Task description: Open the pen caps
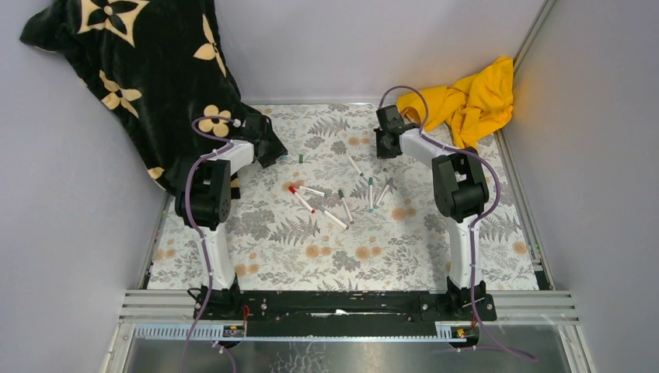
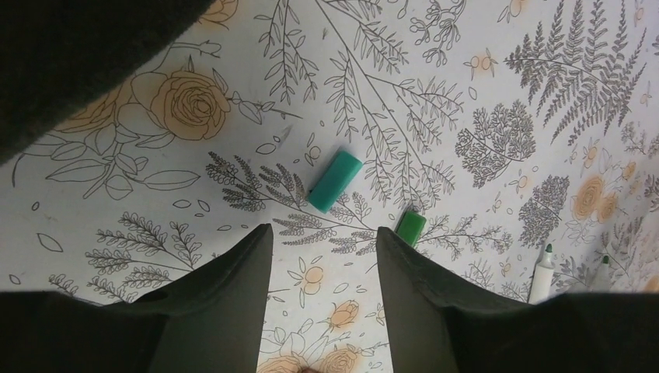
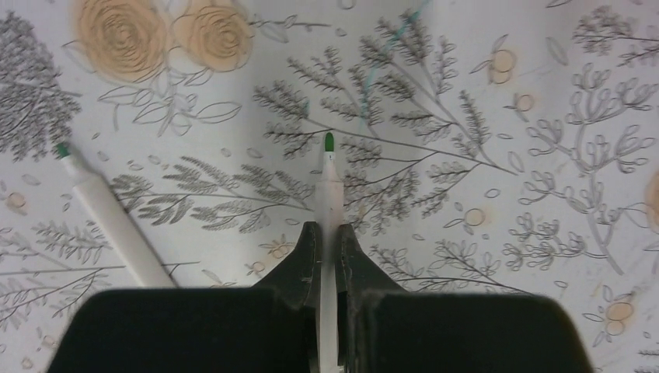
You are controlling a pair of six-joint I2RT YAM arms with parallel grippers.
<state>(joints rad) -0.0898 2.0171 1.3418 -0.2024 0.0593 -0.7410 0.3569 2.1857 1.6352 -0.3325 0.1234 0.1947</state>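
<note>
My left gripper (image 2: 325,231) is open and empty, low over the mat at the back left (image 1: 270,148). Just beyond its fingertips lie two loose pen caps, a teal one (image 2: 335,180) and a green one (image 2: 409,226), the green one next to the right fingertip. They also show in the top view (image 1: 284,158), (image 1: 301,158). My right gripper (image 3: 326,229) is shut on a white pen barrel (image 3: 329,183) whose bare green tip (image 3: 329,142) points away; it is at the back right (image 1: 385,148). Several pens lie mid-mat, one with a red cap (image 1: 293,189).
A black flowered cloth (image 1: 148,70) hangs at the back left, touching the left arm. A yellow cloth (image 1: 466,97) lies at the back right corner. Another uncapped white pen (image 3: 109,210) lies left of the right gripper. Grey walls enclose the mat.
</note>
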